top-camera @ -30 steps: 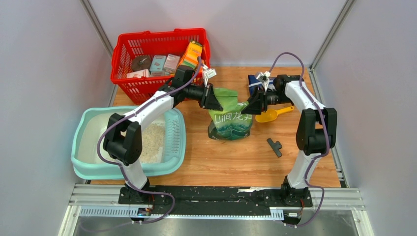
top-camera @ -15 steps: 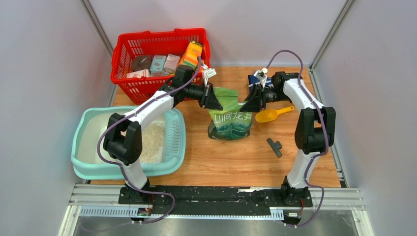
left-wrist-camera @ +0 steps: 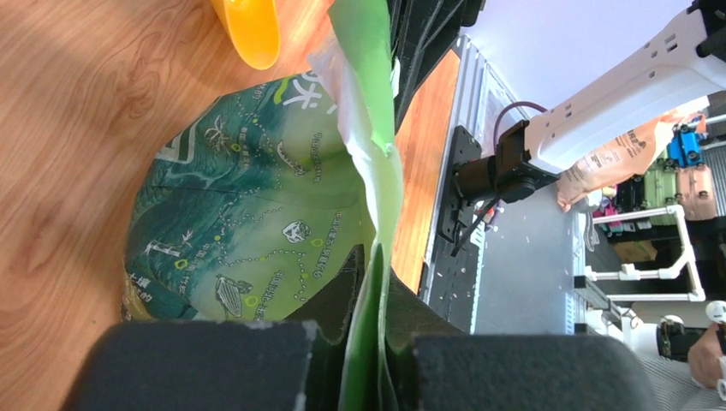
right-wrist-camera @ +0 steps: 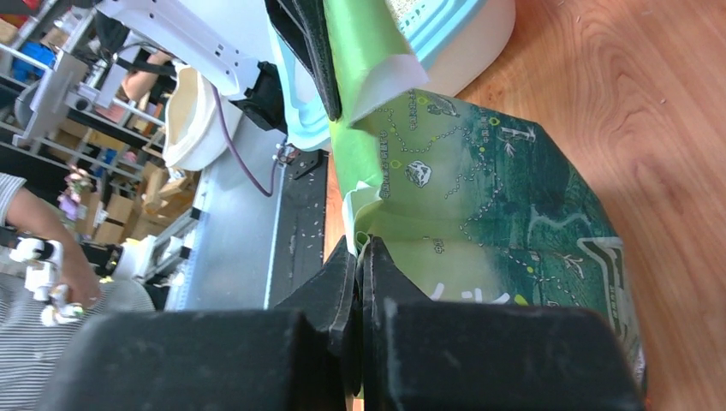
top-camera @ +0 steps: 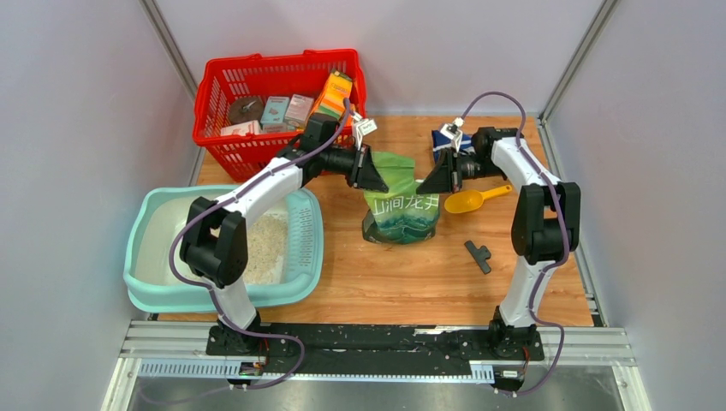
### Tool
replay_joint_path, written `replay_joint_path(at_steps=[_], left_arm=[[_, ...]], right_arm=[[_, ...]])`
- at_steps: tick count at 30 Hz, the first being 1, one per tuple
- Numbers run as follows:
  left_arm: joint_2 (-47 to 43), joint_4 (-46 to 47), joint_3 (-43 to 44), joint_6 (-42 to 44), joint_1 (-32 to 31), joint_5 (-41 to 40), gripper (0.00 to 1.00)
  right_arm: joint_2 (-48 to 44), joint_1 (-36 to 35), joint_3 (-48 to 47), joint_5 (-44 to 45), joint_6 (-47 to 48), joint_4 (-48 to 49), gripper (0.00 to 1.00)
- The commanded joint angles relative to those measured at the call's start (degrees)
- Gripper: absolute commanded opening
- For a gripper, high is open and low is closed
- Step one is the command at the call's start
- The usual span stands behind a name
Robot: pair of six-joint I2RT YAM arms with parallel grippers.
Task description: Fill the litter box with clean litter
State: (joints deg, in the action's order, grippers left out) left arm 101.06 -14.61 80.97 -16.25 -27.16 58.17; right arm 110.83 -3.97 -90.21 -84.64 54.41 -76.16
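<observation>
The litter box (top-camera: 171,295) is sitting on the table (top-camera: 428,278) at the left, close to the bottom of the left arm. The clean litter (top-camera: 265,247) is lying in a loose heap inside it. The heap is on the right side of the box, just beside the ledge with the slots. The left part of the inside is showing white.

The left gripper (top-camera: 377,177) is reaching out over the middle of the table, well apart from the litter box. The box is lying to the left of this gripper and nearer to the arm bases. The left arm is stretching over the far right corner of the box. This gripper is pinching the top edge of the green bag (top-camera: 401,205). In the left wrist view the thin green edge is running right between its two fingers.

The right gripper (top-camera: 425,182) is pointing at the bag from the other side. Its fingers are pressing together on the right end of the bag's top edge. The two grippers are facing each other with the bag's top between them. The litter box is even farther from this gripper, with the bag and the left gripper in between.

A yellow scoop (top-camera: 473,200) is lying on the table just to the right of the bag. A red basket (top-camera: 274,60) is sitting at the far left, behind the litter box.
</observation>
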Motion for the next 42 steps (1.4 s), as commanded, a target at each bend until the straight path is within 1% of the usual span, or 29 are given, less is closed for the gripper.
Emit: replay_joint_path(at_steps=[1, 2, 3, 4, 5, 7, 10, 13, 14, 16, 17, 18, 19, 20, 21, 23, 24, 25, 26, 27, 28, 29, 30, 31, 32, 33, 38, 41, 42], left_arm=[[-1.04, -3.57, 3.05, -3.60, 2.72, -1.48, 0.01], [-1.04, -4.97, 3.75, -4.31, 3.16, -2.61, 0.00], [-0.60, -7.77, 4.11, -5.01, 3.34, -4.10, 0.00], [-0.51, -8.24, 4.37, -6.50, 3.43, -3.86, 0.00], [-0.42, -8.15, 4.11, -7.38, 3.43, -3.51, 0.00], [-0.33, -8.59, 3.93, -8.79, 3.43, -3.50, 0.00], [0.89, -10.61, 5.25, -9.23, 3.95, -2.19, 0.00], [1.25, -10.35, 4.90, -9.59, 4.30, -2.36, 0.00], [1.16, -8.96, 4.64, -9.33, 4.31, -2.36, 0.14], [0.20, -7.98, 5.16, -7.32, 4.31, -2.80, 0.21], [-0.07, -8.67, 6.82, -5.91, 4.22, -2.80, 0.31], [-0.94, -9.46, 7.96, -4.16, 4.30, -3.06, 0.34], [-1.38, -10.25, 10.41, -1.27, 4.31, -3.76, 0.37], [-1.82, -12.35, 11.57, 0.15, 4.31, -4.73, 0.43], [-2.44, -13.41, 12.71, 1.65, 4.39, -6.47, 0.45], [-3.05, -17.70, 16.40, 9.36, 4.22, -8.33, 0.50], [-4.71, -17.73, 17.02, 12.18, 4.22, -10.60, 0.51], [-6.03, -16.08, 15.38, 15.95, 3.52, -10.80, 0.52], [-7.44, -11.97, 14.23, 18.42, 2.82, -10.45, 0.58], [-9.63, -11.67, 13.43, 21.84, 1.85, -9.23, 0.61], [-10.00, -13.50, 14.03, 32.75, -0.68, -8.43, 0.63], [-9.83, -22.04, 15.35, 40.08, -2.36, -7.82, 0.64], [-8.17, -26.56, 16.75, 52.60, -3.94, -8.33, 0.65], [-7.20, -30.18, 18.94, 57.16, -6.57, -8.43, 0.66], [-5.97, -34.74, 19.83, 60.77, -7.55, -8.60, 0.65], [-3.96, -35.48, 20.54, 64.20, -8.52, -9.04, 0.66], [2.11, -33.65, 22.30, 65.65, -12.21, -10.44, 0.67], [3.88, -32.16, 21.25, 66.44, -13.88, -12.28, 0.67], [4.15, -31.36, 20.73, 66.44, -14.24, -13.69, 0.67]], right_arm=[[-1.93, 3.35, 0.30, -9.23, -9.49, -19.11, 0.00], [-1.93, 3.44, 1.87, -9.23, -10.63, -19.11, 0.00], [-1.93, 5.09, 2.75, -9.23, -12.73, -18.76, 0.00], [-2.54, 5.28, 4.07, -9.23, -22.24, -13.19, 0.00], [-2.98, 5.37, 7.39, -9.23, -28.07, -9.66, 0.00], [-2.81, 5.37, 9.08, -9.23, -36.87, -5.77, 0.00], [-2.98, 6.25, 10.67, -9.23, -42.27, -3.04, 0.00], [-3.51, 6.08, 8.83, -9.23, -42.19, -3.99, 0.00], [-3.25, 5.99, 8.22, -9.23, -42.89, -4.00, 0.00], [-3.07, 5.64, 7.60, -9.05, -44.47, -2.68, 0.00], [-2.90, 5.38, 7.86, -8.96, -48.74, -1.63, 0.00], [-3.16, 5.03, 8.82, -9.05, -50.44, 1.07, 0.00], [-3.33, 4.41, 9.09, -9.05, -50.89, 1.01, 0.00], [-3.42, 4.23, 9.35, -9.05, -51.25, 0.93, 0.00], [-3.42, 4.23, 9.36, -9.05, -51.34, 0.84, 0.00], [-3.51, 4.23, 8.22, -9.05, -51.16, 0.66, 0.00], [-3.25, 4.23, 7.78, -9.05, -51.16, 0.58, 0.00], [-2.81, 2.49, 6.82, -8.88, -51.33, 0.57, 0.00], [-2.55, 2.56, 6.72, -8.96, -51.34, 0.57, 0.00], [-2.46, 2.30, 6.63, -9.05, -51.42, 0.84, 0.00], [-2.20, 2.12, 6.80, -9.05, -52.21, 1.10, 0.00], [-2.28, 1.95, 7.15, -9.05, -52.82, 1.54, 0.00], [-2.19, 1.86, 7.24, -9.05, -53.35, 2.59, 0.00], [-2.02, 1.68, 7.25, -9.05, -53.97, 2.77, 0.00], [-1.93, 1.68, 6.98, -9.05, -53.97, 2.95, 0.01], [-2.02, 1.59, 6.90, -9.05, -54.06, 3.12, 0.01], [-2.54, 1.59, 7.07, -9.05, -54.06, 3.47, 0.01], [-2.46, 1.59, 7.60, -9.14, -54.06, 3.83, 0.02], [-2.37, 1.59, 7.60, -9.14, -55.54, 4.09, 0.02]])
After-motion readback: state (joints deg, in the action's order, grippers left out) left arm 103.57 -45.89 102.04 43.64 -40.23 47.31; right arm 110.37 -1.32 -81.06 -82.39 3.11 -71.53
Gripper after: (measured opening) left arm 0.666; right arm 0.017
